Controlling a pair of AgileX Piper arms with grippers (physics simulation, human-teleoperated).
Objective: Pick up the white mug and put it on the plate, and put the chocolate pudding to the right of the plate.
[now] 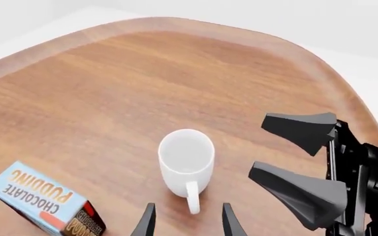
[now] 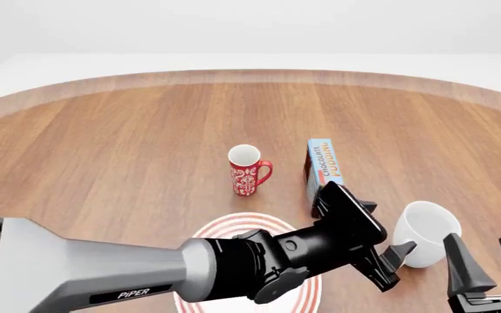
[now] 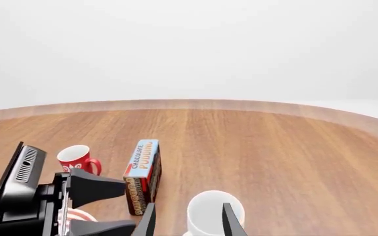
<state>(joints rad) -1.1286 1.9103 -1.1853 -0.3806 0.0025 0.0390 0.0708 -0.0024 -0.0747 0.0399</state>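
— So, where are we standing on the task?

— Nothing is done yet, we are judging. The table (image 2: 102,124) is carrying everything. The plate (image 2: 233,226) is sitting near us, mostly hidden under the left arm and bare of any mug. The white mug (image 2: 426,231) is resting upright on the wood, right of the plate. The chocolate pudding (image 2: 322,167) is standing farther off, between the red mug (image 2: 245,171) and the white one.

— And the grippers?

— Both are hanging with fingers spread, holding nothing. The left gripper (image 2: 388,257) is reaching across beside the mug's handle; the right gripper (image 2: 487,261) is waiting just right of it.

— Are the views differing?

— All three views are showing the mug's empty inside; only the front view is showing the plate's rings.
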